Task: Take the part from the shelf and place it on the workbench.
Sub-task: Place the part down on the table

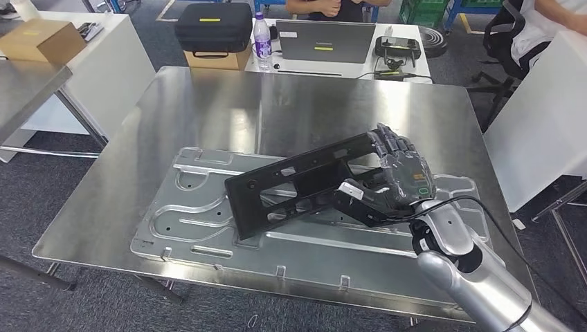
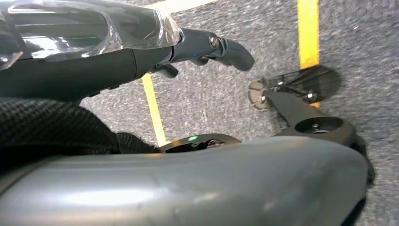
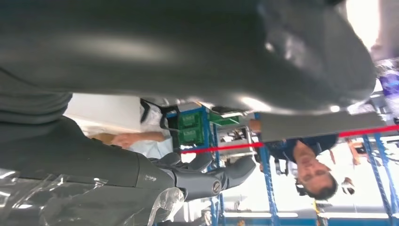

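Where the right hand (image 1: pixel 393 181) grips, the part (image 1: pixel 297 185) is hidden.

Kuavo right arm (image 1: pixel 477 283) and both hands: build and finish.
Forearm shell glossy silver, rounded, narrowing to a black wrist collar (image 1: pixel 435 238) with a round recessed joint. A thin black cable (image 1: pixel 477 207) loops out from the wrist and runs down along the forearm. Right hand (image 1: pixel 398 181) dark grey to black, segmented fingers (image 1: pixel 391 145) with ribbed backs; a small green mark on the back of the hand, a white patch at the thumb end. At the left wrist: left hand (image 2: pixel 211 47) grey with small silver screws at the finger pivots, clear plastic wrap over the grey cover, black mesh fabric beside it, a small green light.
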